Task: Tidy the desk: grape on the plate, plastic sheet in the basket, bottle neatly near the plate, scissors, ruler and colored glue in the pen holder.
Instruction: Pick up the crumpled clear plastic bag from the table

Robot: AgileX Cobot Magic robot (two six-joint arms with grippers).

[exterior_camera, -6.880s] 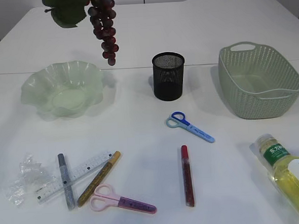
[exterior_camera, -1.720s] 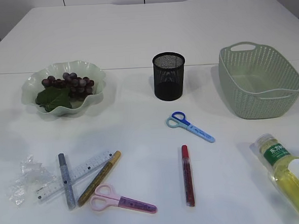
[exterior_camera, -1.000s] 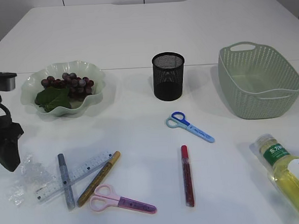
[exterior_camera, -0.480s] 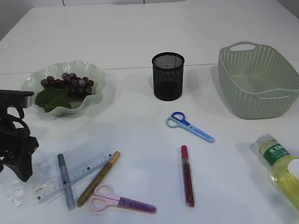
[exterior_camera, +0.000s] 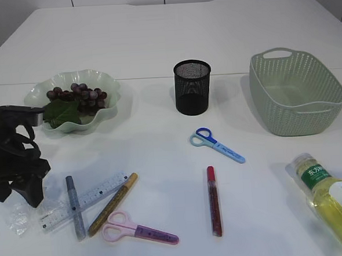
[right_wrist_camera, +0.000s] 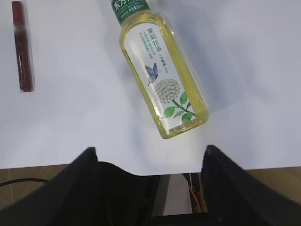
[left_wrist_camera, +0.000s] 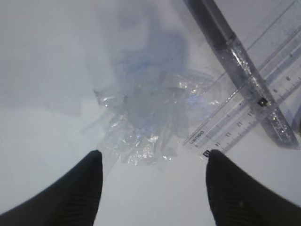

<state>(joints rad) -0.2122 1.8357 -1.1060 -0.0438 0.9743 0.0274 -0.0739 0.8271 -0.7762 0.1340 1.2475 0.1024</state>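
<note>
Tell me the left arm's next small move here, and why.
Probably lower the left gripper straight down and close on the plastic sheet: the jaws are open and the crumpled sheet lies just ahead between them, with the ruler close on the right.

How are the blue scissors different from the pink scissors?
The blue scissors lie alone below the pen holder; the pink scissors lie at the front left, near the gold glue pen. Blue handles point up-left; pink handles point left. Both lie flat, closed, outside the holder.
</note>
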